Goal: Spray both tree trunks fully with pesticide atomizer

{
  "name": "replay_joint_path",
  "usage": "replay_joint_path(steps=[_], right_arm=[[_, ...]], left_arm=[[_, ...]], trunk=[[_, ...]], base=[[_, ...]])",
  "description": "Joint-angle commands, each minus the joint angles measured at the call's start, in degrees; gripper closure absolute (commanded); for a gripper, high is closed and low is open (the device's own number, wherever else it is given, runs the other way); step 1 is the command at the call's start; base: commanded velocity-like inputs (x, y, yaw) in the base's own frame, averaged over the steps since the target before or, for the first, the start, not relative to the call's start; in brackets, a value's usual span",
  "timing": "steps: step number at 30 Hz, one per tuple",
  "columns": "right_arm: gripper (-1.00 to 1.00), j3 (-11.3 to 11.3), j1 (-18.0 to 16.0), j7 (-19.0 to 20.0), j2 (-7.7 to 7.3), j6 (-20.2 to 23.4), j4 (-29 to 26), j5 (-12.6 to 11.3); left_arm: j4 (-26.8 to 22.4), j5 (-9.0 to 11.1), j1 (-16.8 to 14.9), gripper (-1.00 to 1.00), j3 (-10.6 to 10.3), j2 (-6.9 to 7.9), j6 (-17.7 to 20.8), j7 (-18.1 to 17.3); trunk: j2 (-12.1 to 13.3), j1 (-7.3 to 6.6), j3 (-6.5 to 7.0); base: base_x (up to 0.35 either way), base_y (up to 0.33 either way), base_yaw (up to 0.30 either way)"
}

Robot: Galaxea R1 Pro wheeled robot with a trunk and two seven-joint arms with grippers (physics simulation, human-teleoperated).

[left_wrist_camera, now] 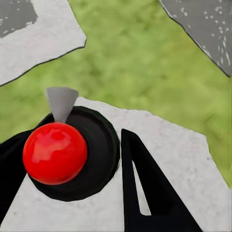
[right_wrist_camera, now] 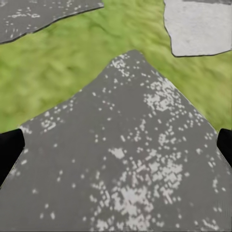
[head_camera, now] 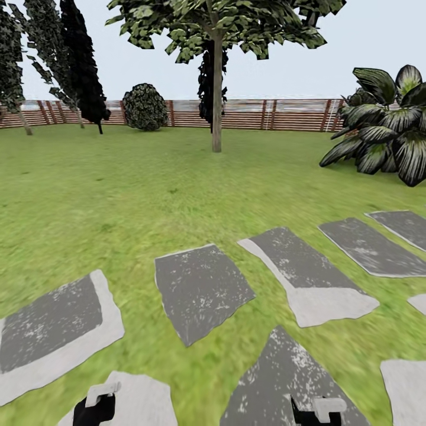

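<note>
Open lawn (head_camera: 118, 189) ahead; thin-trunked tree (head_camera: 217, 89) and broad-leaved plant (head_camera: 384, 127) stand beyond.

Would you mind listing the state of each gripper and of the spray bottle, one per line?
Left gripper: shut on the spray bottle, black fingers on either side of it.
Spray bottle: held, lifted off the ground, red top towards the camera, grey nozzle sticking out.
Right gripper: open and empty, fingertips wide apart above a grey stepping stone.
</note>
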Motion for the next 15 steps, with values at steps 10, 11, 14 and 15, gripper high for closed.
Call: replay_joint_path(steps=[10, 11, 14, 15], right_arm=[[-1.00, 0.0, 0.0, 0.0, 0.00, -0.2, 0.0, 0.0], [-1.00, 0.0, 0.0, 0.0, 0.00, -0.2, 0.0, 0.0], [-1.00, 0.0, 0.0, 0.0, 0.00, -0.2, 0.0, 0.0], [-1.00, 0.0, 0.0, 0.0, 0.00, -0.2, 0.0, 0.0]], left_arm=[[0.0, 0.1, 0.0, 1.00, 0.2, -0.02, -0.2, -0.2], [0.0, 0.1, 0.0, 1.00, 0.2, -0.02, -0.2, -0.2], [0.0, 0.1, 0.0, 1.00, 0.2, -0.02, -0.2, -0.2], [0.0, 0.1, 0.0, 1.00, 0.2, -0.02, -0.2, -0.2]], trunk=[[0.0, 0.02, -0.05], [0.0, 0.02, -0.05], [0.0, 0.02, -0.05], [0.0, 0.02, -0.05]], base=[[0.338, 0.000, 0.000], [0.338, 0.000, 0.000], [0.339, 0.000, 0.000], [0.339, 0.000, 0.000]])
